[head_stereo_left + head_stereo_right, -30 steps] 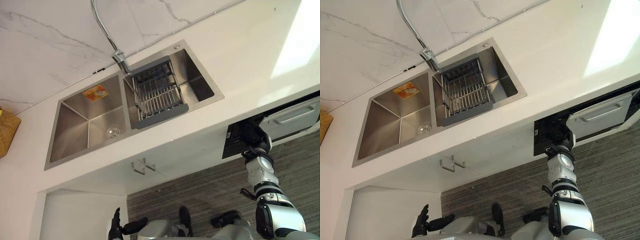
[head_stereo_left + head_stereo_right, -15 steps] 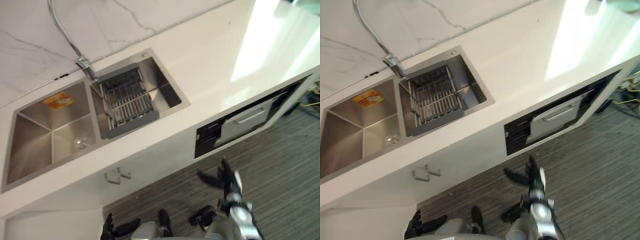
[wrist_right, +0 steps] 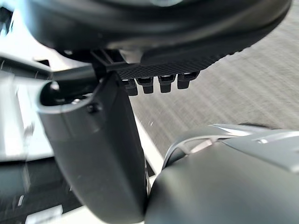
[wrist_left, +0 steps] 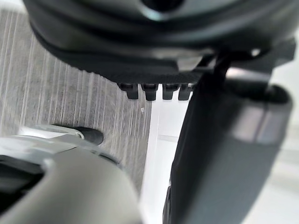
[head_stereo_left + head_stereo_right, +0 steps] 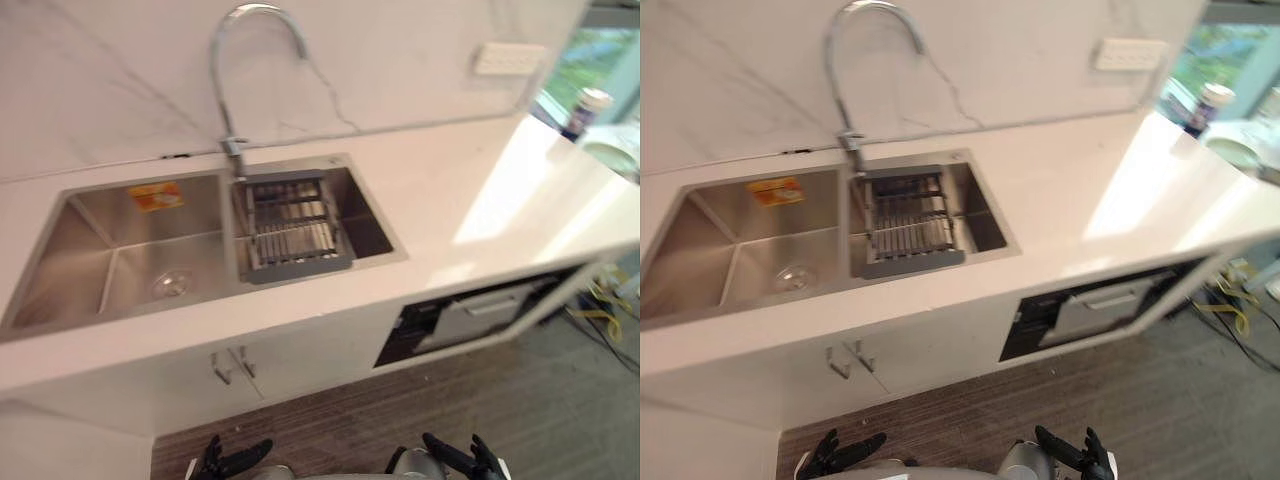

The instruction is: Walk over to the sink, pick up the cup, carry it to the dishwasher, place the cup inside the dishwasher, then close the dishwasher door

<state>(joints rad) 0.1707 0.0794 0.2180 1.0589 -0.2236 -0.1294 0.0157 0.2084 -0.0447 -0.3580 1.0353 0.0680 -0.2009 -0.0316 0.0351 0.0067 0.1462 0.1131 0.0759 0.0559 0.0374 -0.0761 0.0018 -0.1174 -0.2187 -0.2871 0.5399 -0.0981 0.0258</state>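
Left eye view, nearest: my left hand (image 5: 228, 460) and right hand (image 5: 462, 460) hang low, fingers spread and empty, above open striped floor (image 5: 560, 400). Beyond, the dishwasher (image 5: 480, 312) sits under the tabletop (image 5: 480, 210) edge, right of the sink (image 5: 70, 260), whose right basin holds a rack (image 5: 297, 235).

White counter (image 5: 480, 200) in front of me. Sink (image 5: 130, 272) w/ two bowls is set in it at 11 o'clock. Tap (image 5: 234, 152) stands at the sink's back edge, 12 o'clock. Grey rack (image 5: 297, 232) sits in the rt bowl. Dark can (image 5: 592, 103) & pale dish (image 5: 612, 150) at 2 o'clock, far corner.
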